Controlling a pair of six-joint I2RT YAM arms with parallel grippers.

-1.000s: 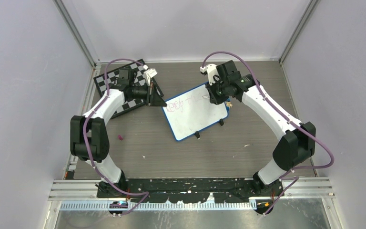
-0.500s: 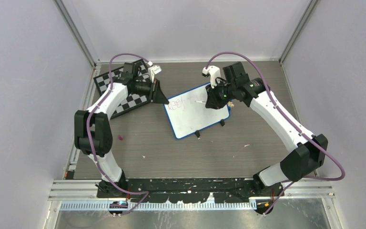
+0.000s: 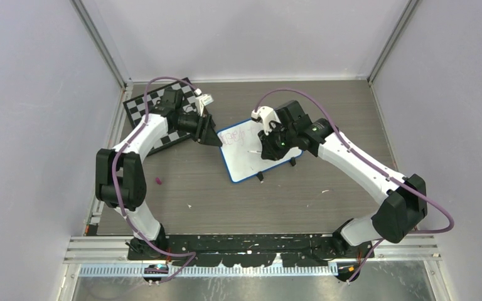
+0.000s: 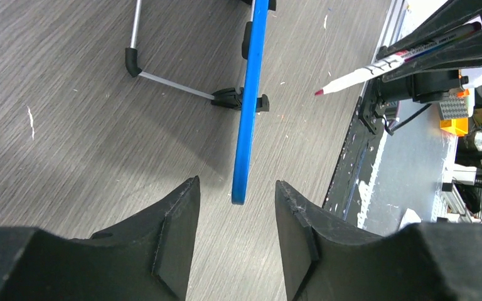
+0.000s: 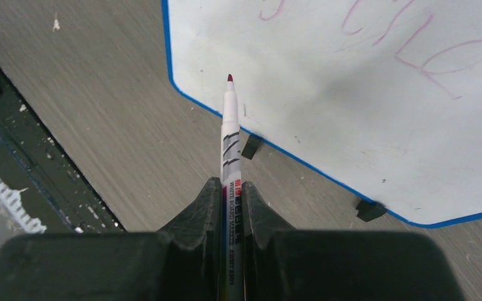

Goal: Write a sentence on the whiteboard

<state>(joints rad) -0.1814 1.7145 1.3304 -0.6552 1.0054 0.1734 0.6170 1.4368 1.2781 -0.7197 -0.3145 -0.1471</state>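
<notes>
Wood-grain tabletop (image 3: 238,204), whiteboard (image 3: 246,164) with pink scribbles (image 5: 414,47); right tool (image 5: 231,188) clamps a red marker (image 5: 230,125), left tool (image 4: 235,188) spread wide around the board's edge.

Robotics lab test cell. Two white-and-black arms, left arm (image 3: 135,135) and right arm (image 3: 358,163), are bolted to a black base rail (image 3: 251,241) at 6 o'clock of a grey wood-grain table (image 3: 226,200), with purple cables (image 3: 436,216) looping off each. Plain pale panels (image 3: 31,94) set in aluminium posts (image 3: 97,41) close the table in at 9, 12 and 3 o'clock. A slotted aluminium rail (image 3: 100,251) runs along the near edge, a checkered board (image 3: 139,108) lies at 10 o'clock, and the left wrist view shows wiring and an orange part (image 4: 455,122) past the table edge.
</notes>
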